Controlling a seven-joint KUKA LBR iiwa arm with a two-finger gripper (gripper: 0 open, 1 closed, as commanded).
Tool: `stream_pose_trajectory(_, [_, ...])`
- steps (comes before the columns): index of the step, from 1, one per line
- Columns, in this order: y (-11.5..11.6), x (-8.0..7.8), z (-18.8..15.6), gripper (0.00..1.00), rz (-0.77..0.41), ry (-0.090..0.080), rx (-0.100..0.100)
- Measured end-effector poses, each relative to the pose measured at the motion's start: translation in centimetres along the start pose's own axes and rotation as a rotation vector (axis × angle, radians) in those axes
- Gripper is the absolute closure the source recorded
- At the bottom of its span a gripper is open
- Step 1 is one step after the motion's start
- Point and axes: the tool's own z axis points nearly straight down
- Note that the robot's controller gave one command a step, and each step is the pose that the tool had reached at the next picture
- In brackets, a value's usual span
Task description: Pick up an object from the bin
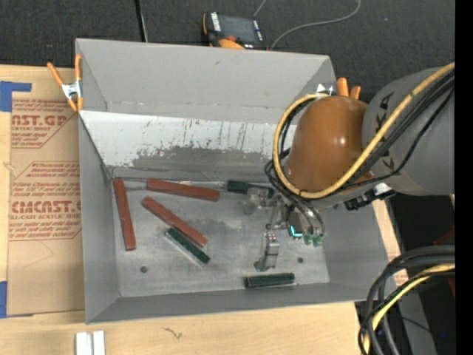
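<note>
My gripper (265, 260) hangs over the bin floor at the right front, its fingers close together with nothing between them. Just in front of it, near the front wall, a short dark green bar (270, 279) lies flat. Another dark green bar (239, 187) lies further back, partly under the arm. Left of the gripper a third dark green bar (187, 245) rests beside a slanted red-brown stick (174, 221).
A long red-brown stick (182, 190) lies along the back of the floor. Another red-brown stick (124, 214) runs along the left wall. The arm's orange dome and cables overhang the bin's right side.
</note>
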Motion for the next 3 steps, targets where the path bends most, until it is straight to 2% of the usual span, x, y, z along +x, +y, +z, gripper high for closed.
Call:
stream_pose_trajectory(1, [8.9,-2.2,10.4,0.00,-0.199,-0.004,-0.001])
stream_pose_trajectory(2, [12.6,-4.0,10.0,0.00,0.063,-0.009,-0.002])
stream_pose_trajectory(3, [12.5,-4.0,10.0,1.00,0.064,-0.008,-0.001])
